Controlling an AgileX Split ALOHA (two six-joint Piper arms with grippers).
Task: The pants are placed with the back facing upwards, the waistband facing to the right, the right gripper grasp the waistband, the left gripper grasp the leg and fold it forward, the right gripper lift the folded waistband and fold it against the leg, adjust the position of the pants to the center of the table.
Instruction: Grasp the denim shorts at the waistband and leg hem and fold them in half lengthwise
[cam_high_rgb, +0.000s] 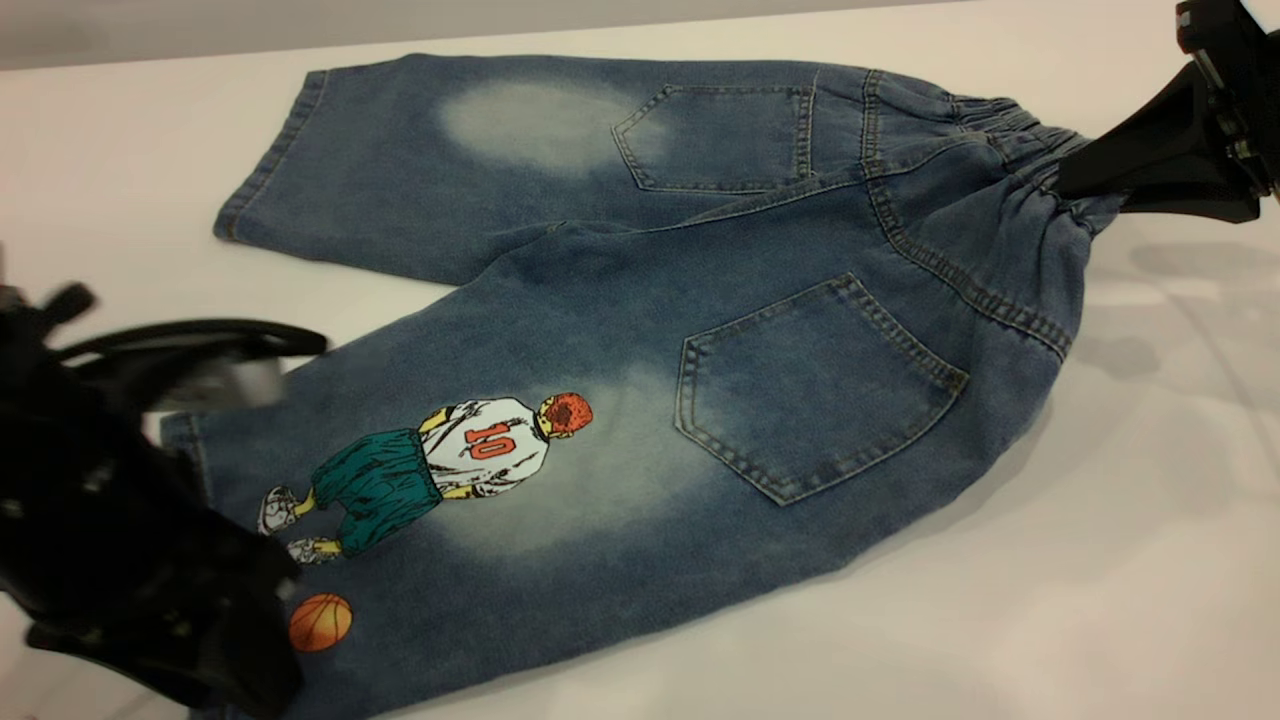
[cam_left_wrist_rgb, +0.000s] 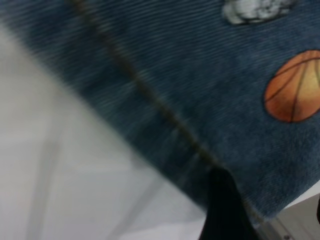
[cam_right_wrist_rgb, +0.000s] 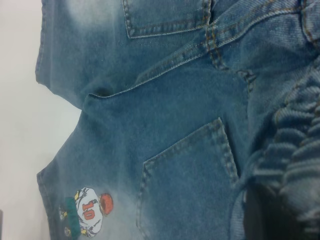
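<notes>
Denim pants (cam_high_rgb: 640, 330) lie on white table (cam_high_rgb: 1100, 560).

White table (cam_high_rgb: 1150, 560), grey wall (cam_high_rgb: 200, 25)

Exterior camera: I look down at a slant across the white table (cam_high_rgb: 1150, 520), close in, pants (cam_high_rgb: 640, 330) filling most of my frame. Left wrist camera: pressed near the leg hem, facing cloth and the basketball print (cam_left_wrist_rgb: 295, 87). Right wrist camera: near the waistband (cam_right_wrist_rgb: 295, 150), looking along the pants toward the legs. All three share the printed leg.
</notes>
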